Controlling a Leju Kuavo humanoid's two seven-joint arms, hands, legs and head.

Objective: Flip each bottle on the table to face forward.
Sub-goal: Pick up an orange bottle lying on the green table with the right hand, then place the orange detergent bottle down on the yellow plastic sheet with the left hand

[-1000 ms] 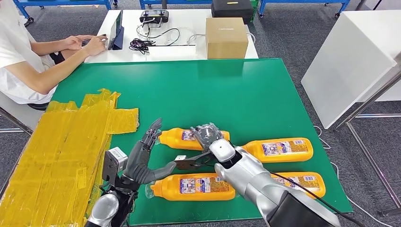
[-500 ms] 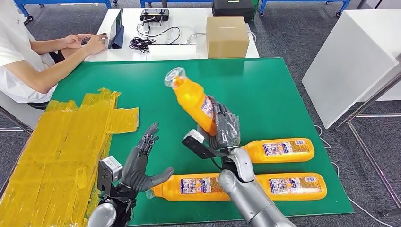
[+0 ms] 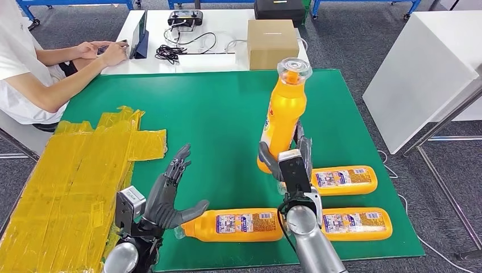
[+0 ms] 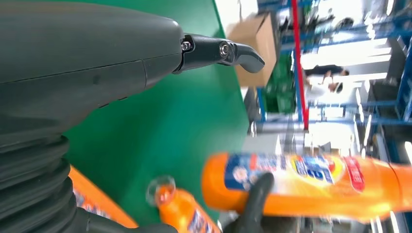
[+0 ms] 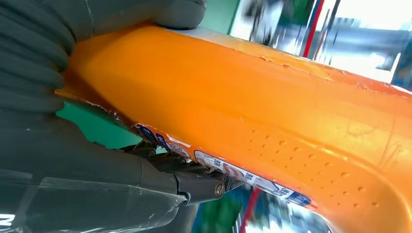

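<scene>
My right hand grips an orange bottle by its lower part and holds it nearly upright above the green table, clear cap on top. The same bottle runs across the right wrist view, with my right hand wrapped around it. Three more orange bottles lie flat with labels up: one right of that hand, one at the front middle, one at the front right. My left hand hovers open, fingers spread, left of the front middle bottle. In the left wrist view my left hand holds nothing, and the raised bottle appears beyond it.
Yellow tape sheets cover the table's left part. A person sits at the far left, hands by a tablet. A white table behind carries a cardboard box and cables. A white panel stands to the right.
My right hand picked a lying bottle off the table, lifted it tilted, then swung it right into a nearly upright pose. My left hand stayed open in about the same place.
</scene>
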